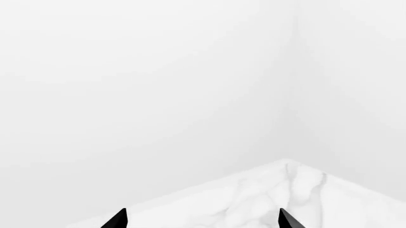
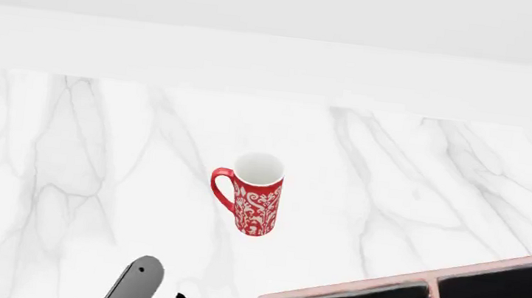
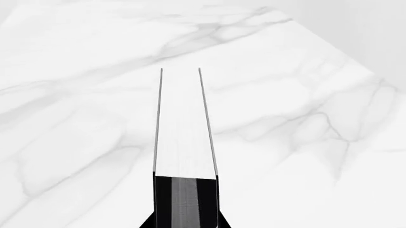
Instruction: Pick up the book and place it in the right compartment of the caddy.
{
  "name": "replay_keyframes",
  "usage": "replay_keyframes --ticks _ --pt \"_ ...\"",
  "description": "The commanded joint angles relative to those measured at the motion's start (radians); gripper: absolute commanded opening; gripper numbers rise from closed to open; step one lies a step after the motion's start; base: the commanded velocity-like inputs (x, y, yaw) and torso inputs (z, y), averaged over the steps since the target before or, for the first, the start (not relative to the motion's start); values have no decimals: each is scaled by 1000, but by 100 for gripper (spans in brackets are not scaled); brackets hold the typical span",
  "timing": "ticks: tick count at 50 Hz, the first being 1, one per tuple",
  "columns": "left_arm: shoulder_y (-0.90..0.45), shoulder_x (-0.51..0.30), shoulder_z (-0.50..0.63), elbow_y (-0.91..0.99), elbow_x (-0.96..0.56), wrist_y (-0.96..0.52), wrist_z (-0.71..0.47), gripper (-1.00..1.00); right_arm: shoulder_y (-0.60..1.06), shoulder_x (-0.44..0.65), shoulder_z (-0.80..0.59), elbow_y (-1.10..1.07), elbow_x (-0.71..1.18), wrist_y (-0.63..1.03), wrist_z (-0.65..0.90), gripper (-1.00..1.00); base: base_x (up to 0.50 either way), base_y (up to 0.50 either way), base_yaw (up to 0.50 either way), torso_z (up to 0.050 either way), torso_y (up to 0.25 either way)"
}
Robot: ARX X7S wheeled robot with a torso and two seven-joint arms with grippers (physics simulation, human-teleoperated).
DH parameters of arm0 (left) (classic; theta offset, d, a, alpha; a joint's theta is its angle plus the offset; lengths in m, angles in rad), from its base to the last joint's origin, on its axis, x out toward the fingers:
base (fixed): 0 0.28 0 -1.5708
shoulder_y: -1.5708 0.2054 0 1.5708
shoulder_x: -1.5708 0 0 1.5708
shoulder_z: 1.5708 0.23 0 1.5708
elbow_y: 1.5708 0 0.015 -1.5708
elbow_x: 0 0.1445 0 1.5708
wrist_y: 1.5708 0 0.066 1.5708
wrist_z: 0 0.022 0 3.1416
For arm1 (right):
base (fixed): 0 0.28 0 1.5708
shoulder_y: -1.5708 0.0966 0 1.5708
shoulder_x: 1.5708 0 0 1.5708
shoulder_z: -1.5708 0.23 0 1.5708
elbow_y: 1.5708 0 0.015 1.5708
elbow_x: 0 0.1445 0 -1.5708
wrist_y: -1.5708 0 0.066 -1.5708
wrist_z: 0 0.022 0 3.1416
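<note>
With the right claw (image 3: 186, 219) clamped on the book (image 3: 184, 128) above the tabletop (image 3: 304, 118), the carry to the caddy's (image 2: 350, 291) right compartment is underway, while the left claw (image 1: 201, 219) hangs open and empty.

White marble table (image 2: 65, 172) (plain wall (image 2: 281, 2))

— Surface?

— I logged one white marble tabletop (image 2: 65, 172) with grey veining, running back to a plain white wall. My left wrist camera caught one of its corners.

— Items standing on it?

— Item one: a tall red mug (image 2: 253, 196), white floral pattern, upright, handle towards my left, near the middle. Item two: the caddy (image 2: 350, 297), reddish-brown with pinkish rims and black-lined compartments, at the near right, cut off by the edge of my head view. The two stood apart.
</note>
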Motion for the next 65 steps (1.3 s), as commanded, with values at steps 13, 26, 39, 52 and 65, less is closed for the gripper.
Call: replay_keyframes --ticks 13,26,39,52,65 --pt "2 17 -8 9 11 -7 19 100 36 -27 170 -128 75 37 86 -100 0 0 0 0 2" --pt "2 16 -3 10 9 -7 16 100 88 -38 282 -161 192 128 173 -100 0 0 0 0 1" --pt "3 14 -9 8 2 -7 17 100 169 -35 437 -179 319 219 299 -100 0 0 0 0 1" --pt "2 13 -13 3 -5 -5 17 100 266 -19 579 -147 413 272 400 -100 0 0 0 0 1" --pt "5 15 -10 5 -6 -2 15 100 316 19 693 -104 464 293 484 -100 0 0 0 0 2"
